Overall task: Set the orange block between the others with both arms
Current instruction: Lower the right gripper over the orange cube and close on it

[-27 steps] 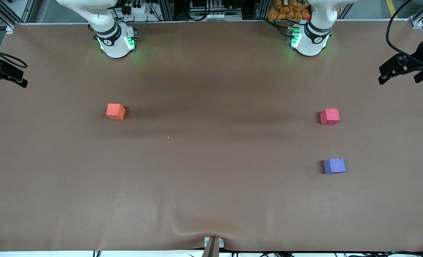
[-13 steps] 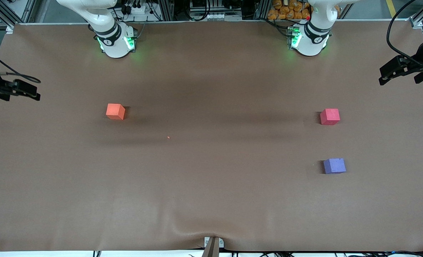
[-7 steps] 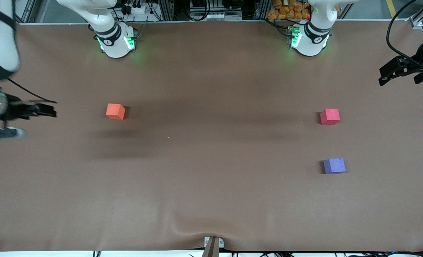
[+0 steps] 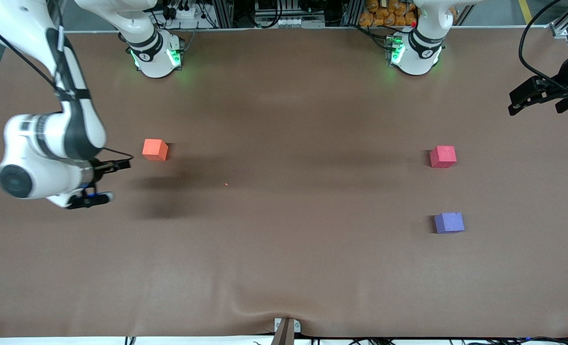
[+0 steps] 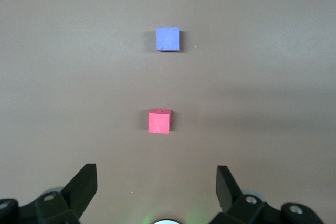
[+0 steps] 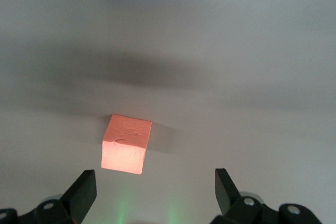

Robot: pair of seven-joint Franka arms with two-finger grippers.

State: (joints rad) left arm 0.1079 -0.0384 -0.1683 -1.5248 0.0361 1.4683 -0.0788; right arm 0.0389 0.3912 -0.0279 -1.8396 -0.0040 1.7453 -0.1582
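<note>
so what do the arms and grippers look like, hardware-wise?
Both arms: glossy white rounded links, dark grey joint bands, green-lit round bases. The right arm carries a thin black cable. The right gripper and the left gripper are black, with wedge-shaped fingers.

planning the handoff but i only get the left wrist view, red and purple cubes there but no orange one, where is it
Observer: The orange block sits on the table toward the right arm's end, well apart from the pinkish-red cube and the purple cube.
Operator: is anything holding it
Observer: No. The right gripper is open over the table just short of the block, toward the right arm's end.
Operator: anything lying between it and the cubes
Observer: A tiny orange speck lies on the table, nearer the front camera than the orange block.
</note>
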